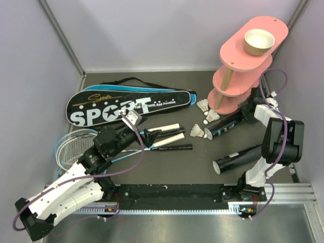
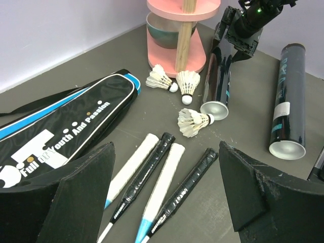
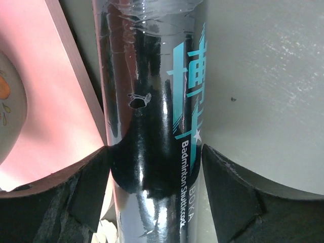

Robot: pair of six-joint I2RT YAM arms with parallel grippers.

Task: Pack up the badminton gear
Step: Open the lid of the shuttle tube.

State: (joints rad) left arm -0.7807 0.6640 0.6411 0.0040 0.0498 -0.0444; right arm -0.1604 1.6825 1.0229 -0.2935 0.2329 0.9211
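**A:** Which piece is in hand?

**B:** The shuttlecock tube (image 1: 226,126). It lies on the worktop (image 1: 167,169) with its closed end just beside the foot of the pink stand (image 1: 234,93) and its open mouth towards the rackets. The right fingers (image 3: 230,202) sit one on each side of it. In the wrist view both look pressed against its glossy wall, so I read it as grasped, up near the closed end.

**A:** Straight up, then?

**B:** I'd clear the stand first. The pink tier is right beside one finger, and a straight rise could clip it. Better to draw the tube towards the near edge, then raise it.

**A:** Is the hold good?

**B:** It's well off the middle, so the mouth end will probably droop. The skin looks slick too. A firm squeeze and a slow lift should stop it twisting.

**A:** What about the shuttlecock (image 2: 193,122) by the mouth?

**B:** It's just beside the rim. Swinging the mouth sideways towards it would sweep it off, so keep the tube's heading steady as it moves.

**A:** And the left arm?

**B:** The left fingers (image 2: 76,202) are spread wide and hold nothing. They hang above the racket handles (image 2: 157,172), next to the SPORT racket bag (image 1: 129,104). The second tube (image 1: 238,159) lies apart, near the right arm's base.
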